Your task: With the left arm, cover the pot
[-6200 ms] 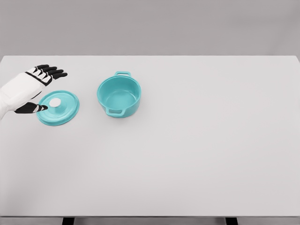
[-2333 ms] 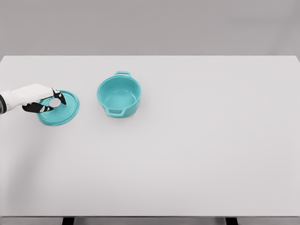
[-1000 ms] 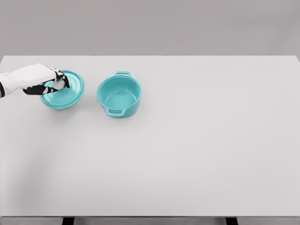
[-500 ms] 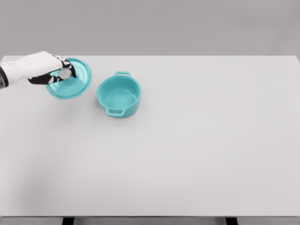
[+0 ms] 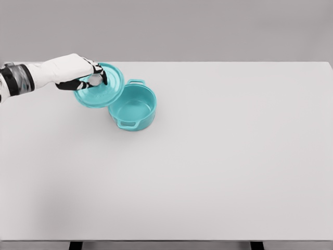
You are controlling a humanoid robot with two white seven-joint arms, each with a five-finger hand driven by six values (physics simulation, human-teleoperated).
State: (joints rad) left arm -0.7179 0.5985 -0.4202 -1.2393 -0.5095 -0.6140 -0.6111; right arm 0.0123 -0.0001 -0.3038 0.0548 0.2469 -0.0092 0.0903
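A teal pot (image 5: 133, 109) with two loop handles stands open on the white table (image 5: 218, 156), left of the middle. My left hand (image 5: 91, 78) is shut on the white knob of the matching teal lid (image 5: 104, 88). It holds the lid in the air, tilted, with the lid's right edge overlapping the pot's upper left rim in the picture. The white left arm comes in from the left edge. The right arm is not in view.
The left hand closed on the lid's knob, lifted the lid off the table and carried it up and to the right, from the far left to the pot's left rim.
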